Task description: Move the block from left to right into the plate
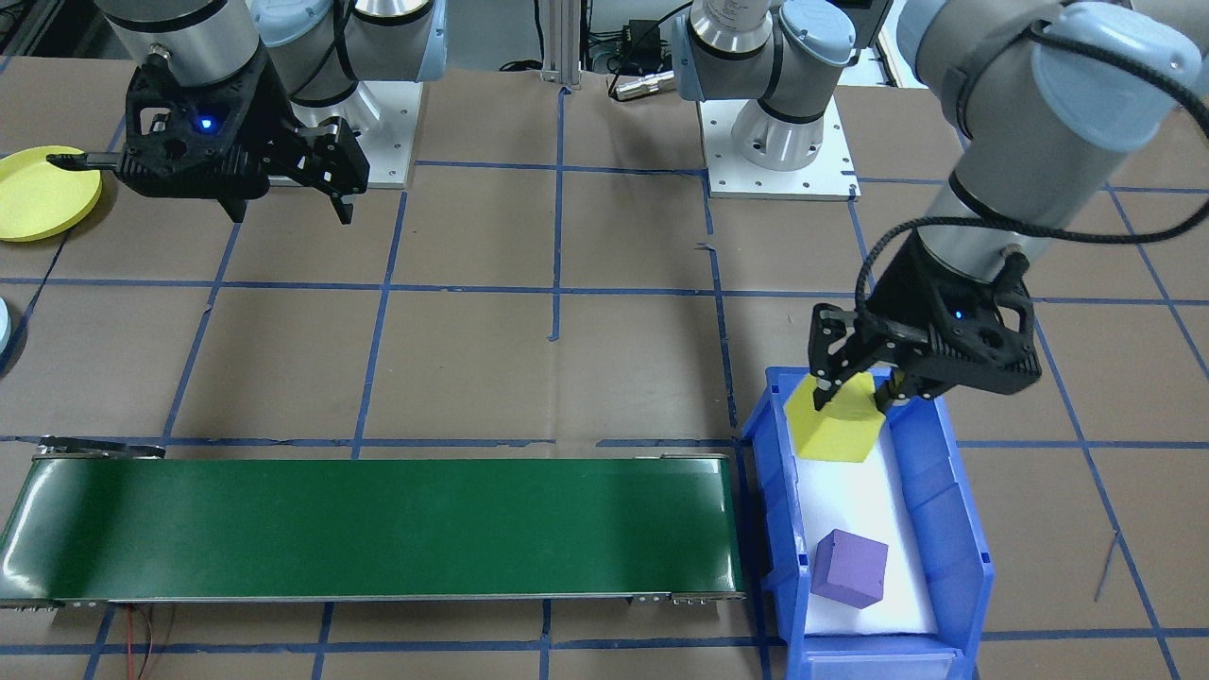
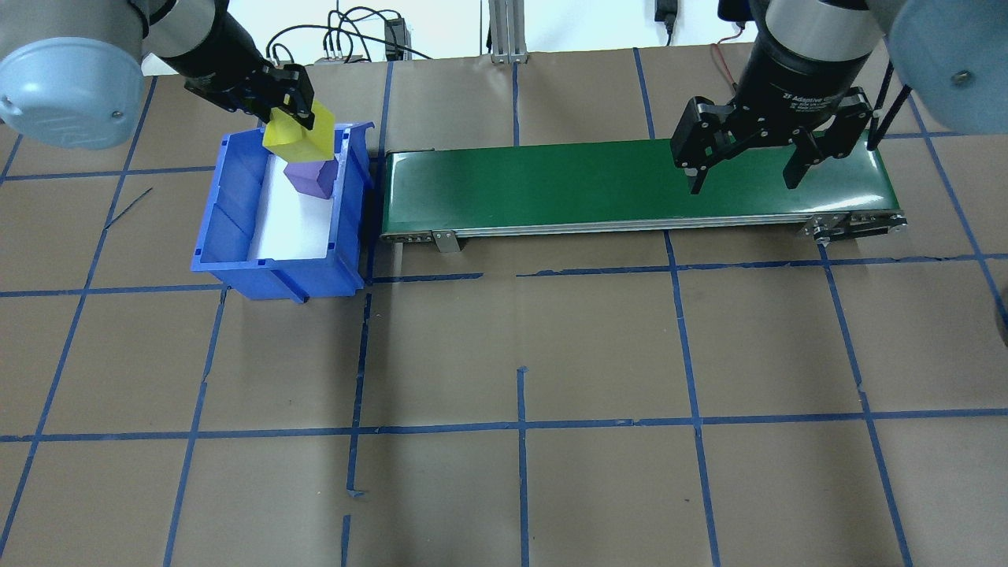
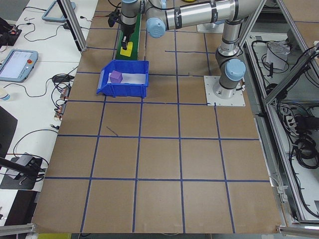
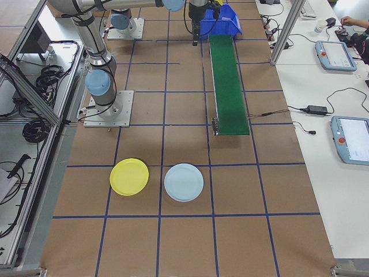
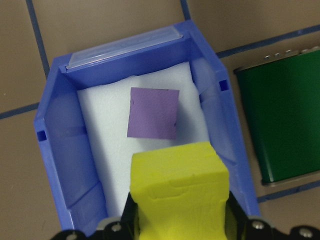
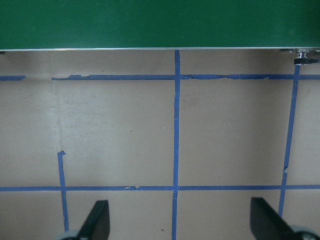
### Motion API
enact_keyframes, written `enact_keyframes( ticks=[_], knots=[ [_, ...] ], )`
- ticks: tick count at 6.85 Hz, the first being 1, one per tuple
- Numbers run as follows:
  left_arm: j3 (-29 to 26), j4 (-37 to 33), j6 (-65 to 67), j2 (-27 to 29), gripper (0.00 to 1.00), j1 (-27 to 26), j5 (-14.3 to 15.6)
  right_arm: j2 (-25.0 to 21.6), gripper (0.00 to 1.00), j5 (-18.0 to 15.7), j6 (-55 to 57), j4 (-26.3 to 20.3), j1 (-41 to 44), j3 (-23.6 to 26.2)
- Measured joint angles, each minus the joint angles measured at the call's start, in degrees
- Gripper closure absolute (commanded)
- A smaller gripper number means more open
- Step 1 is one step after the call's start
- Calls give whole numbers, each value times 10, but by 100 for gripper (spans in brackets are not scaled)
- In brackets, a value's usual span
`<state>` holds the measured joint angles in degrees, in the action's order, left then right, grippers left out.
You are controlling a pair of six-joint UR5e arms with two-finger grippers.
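Observation:
My left gripper (image 1: 855, 401) is shut on a yellow block (image 1: 839, 422), which hangs just above the back end of the blue bin (image 1: 956, 529). The wrist view shows the yellow block (image 5: 180, 192) clamped between the fingers over the bin's white liner. A purple block (image 1: 850, 567) lies in the bin, also seen as the purple block (image 5: 153, 113). My right gripper (image 2: 740, 169) stands open and empty above the bare table beside the green conveyor (image 2: 551, 181). A yellow plate (image 4: 129, 176) and a light blue plate (image 4: 184, 182) lie on the table beyond the conveyor's right end.
The conveyor (image 1: 378, 529) runs from beside the bin toward the plates' side. The yellow plate (image 1: 42, 194) sits near the table's edge by my right arm. Both arm bases (image 1: 779, 142) stand on white mounts. Blue tape lines grid the brown tabletop.

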<state>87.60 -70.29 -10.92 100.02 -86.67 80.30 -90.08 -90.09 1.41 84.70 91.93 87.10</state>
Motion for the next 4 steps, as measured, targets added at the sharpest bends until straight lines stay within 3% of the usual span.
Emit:
enact_keyframes(
  ticks=[2,4],
  knots=[
    [1,28,83,24,65,-56,-10,0,0,0,0,0,0,0],
    [3,78,98,79,65,-72,-11,0,0,0,0,0,0,0]
  ],
)
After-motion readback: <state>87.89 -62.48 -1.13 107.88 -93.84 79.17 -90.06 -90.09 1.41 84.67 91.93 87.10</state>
